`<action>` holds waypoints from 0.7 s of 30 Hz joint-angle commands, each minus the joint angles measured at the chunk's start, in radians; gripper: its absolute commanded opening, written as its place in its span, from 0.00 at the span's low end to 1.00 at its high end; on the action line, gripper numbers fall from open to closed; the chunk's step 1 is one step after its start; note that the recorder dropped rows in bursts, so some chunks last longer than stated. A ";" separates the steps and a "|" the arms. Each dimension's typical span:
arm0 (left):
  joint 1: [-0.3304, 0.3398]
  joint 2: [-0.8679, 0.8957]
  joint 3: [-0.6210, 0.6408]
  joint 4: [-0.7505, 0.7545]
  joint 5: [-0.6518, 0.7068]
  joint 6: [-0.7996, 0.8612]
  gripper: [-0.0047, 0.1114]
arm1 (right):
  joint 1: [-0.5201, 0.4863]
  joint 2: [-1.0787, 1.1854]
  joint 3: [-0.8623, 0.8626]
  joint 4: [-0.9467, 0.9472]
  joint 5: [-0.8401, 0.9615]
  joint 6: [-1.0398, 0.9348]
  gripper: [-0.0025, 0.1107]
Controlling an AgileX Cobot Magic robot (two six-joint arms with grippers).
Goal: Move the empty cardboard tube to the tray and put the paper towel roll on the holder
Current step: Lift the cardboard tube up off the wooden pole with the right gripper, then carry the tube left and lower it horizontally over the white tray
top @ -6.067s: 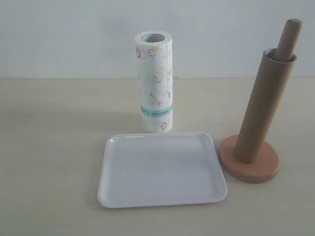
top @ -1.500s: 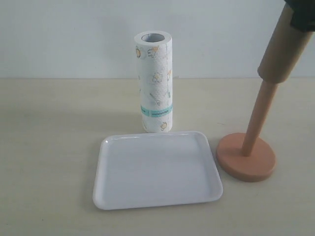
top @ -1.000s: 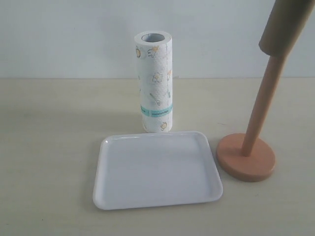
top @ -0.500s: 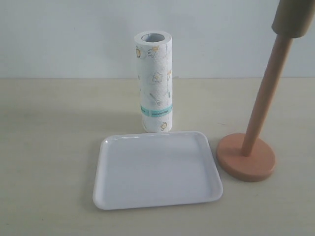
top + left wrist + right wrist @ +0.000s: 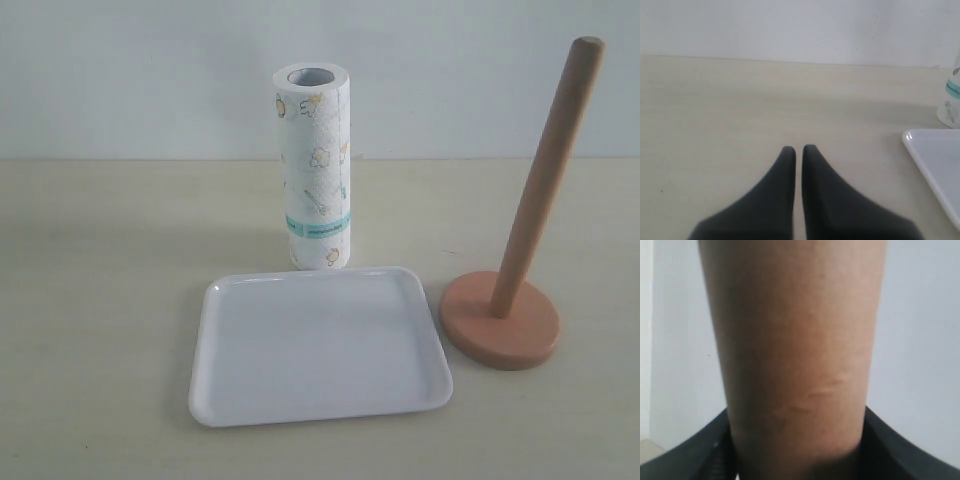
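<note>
The exterior view is bright and evenly lit by soft, diffuse light, slightly washed out and free of hard glare. The tray (image 5: 320, 350) throws only a thin, soft shadow toward the front edge of the worktop (image 5: 100, 300), and the holder (image 5: 505, 335) a faint one around its base. In the left wrist view the dark left gripper (image 5: 798, 148) looks softly blurred, and a small highlight sits on the tray's corner. In the right wrist view the empty cardboard tube (image 5: 795, 340) fills the frame, out of focus and darker along one flank.

Brown tube (image 5: 795, 340) held, printed roll (image 5: 315, 165) upright behind white tray (image 5: 320, 417), holder (image 5: 505, 335) beside
</note>
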 commanded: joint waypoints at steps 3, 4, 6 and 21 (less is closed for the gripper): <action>0.001 -0.003 0.003 -0.004 -0.001 0.004 0.08 | -0.002 -0.009 -0.023 -0.127 -0.192 0.091 0.02; 0.001 -0.003 0.003 -0.004 -0.001 0.004 0.08 | -0.002 -0.007 -0.023 -0.186 -0.220 0.134 0.02; 0.001 -0.003 0.003 -0.004 -0.001 0.004 0.08 | -0.002 0.007 -0.023 -0.287 -0.273 0.225 0.02; 0.001 -0.003 0.003 -0.004 -0.001 0.004 0.08 | 0.212 0.307 -0.021 -0.326 -0.455 0.240 0.02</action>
